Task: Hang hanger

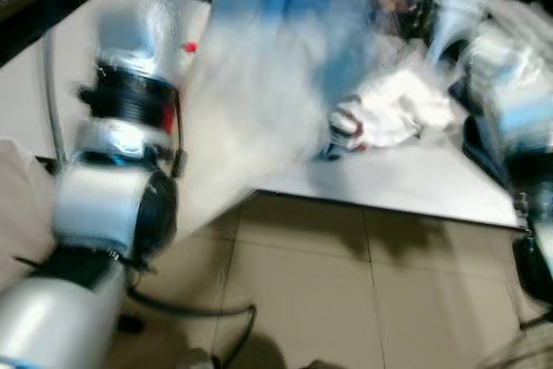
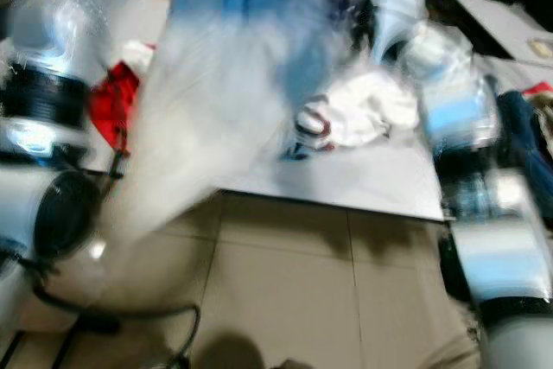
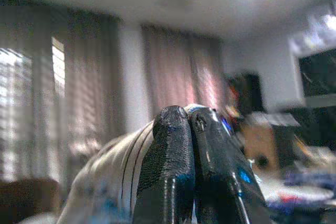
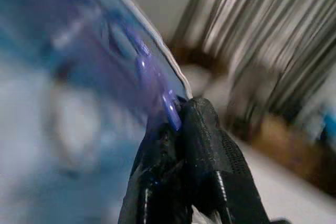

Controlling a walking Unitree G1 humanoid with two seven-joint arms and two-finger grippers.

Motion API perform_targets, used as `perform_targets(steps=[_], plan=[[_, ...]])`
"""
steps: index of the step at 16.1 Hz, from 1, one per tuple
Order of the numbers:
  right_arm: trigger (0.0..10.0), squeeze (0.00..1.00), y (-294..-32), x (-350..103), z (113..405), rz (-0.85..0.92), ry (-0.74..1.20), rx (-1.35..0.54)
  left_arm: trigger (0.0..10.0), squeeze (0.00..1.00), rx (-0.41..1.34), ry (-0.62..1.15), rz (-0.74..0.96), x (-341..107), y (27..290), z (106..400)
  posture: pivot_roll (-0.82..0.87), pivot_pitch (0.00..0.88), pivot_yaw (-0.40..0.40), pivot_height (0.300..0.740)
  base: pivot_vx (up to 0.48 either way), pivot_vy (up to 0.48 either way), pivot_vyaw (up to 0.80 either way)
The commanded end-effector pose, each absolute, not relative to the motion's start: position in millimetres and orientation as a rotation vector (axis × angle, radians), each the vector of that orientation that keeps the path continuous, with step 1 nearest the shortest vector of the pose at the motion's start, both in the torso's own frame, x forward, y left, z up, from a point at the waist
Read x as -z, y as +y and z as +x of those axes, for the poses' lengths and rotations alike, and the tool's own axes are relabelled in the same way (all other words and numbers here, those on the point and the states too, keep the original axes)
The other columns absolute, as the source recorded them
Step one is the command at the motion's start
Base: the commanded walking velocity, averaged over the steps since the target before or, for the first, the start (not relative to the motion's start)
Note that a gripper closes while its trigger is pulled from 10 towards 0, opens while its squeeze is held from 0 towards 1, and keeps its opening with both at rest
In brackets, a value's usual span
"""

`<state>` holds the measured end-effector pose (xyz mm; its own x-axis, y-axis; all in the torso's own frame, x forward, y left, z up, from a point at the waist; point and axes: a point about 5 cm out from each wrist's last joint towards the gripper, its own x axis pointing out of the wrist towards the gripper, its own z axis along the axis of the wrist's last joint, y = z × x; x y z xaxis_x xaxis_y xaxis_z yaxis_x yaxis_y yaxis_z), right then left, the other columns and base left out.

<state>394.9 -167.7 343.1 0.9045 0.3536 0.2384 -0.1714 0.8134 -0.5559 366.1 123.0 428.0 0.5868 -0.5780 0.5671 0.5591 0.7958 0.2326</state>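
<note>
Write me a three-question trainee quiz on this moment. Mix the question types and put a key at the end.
1. True or false: the left gripper has its jaws pressed together on the blue-and-white garment.
2. Multiple choice: what lies on the white table past the lifted garment? A) a stack of plates B) a crumpled white cloth C) a laptop
3. Fill in: the floor before the table is covered in beige ____.

Key: 1 true; 2 B; 3 tiles. In the right wrist view the right gripper is also closed on the same garment. The head views are blurred, so no hanger can be made out.
</note>
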Motion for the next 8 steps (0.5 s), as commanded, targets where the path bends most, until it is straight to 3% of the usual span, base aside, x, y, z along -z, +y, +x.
perform_targets(steps=[1,6,8], plan=[[10.0,0.0,-178.4,-388.8,382.6,-0.472,-0.578,-0.19,10.0,0.0,0.647,-0.794,0.003,-454.6,129.3,351.5,-0.06,0.0,-0.133,0.74,0.364,0.0,0.0],[10.0,0.0,-168.4,-374.5,382.5,-0.49,-0.684,-0.195,10.0,0.0,0.6,-0.797,-0.015,-447.2,145.3,348.4,-0.06,0.0,-0.137,0.74,0.353,0.0,0.0],[10.0,0.0,-159.2,-332.9,383.6,-0.556,-0.605,-0.3,10.0,0.0,0.581,-0.666,-0.004,-403.7,143.7,360.2,-0.06,0.0,-0.124,0.74,0.293,0.0,0.0]])
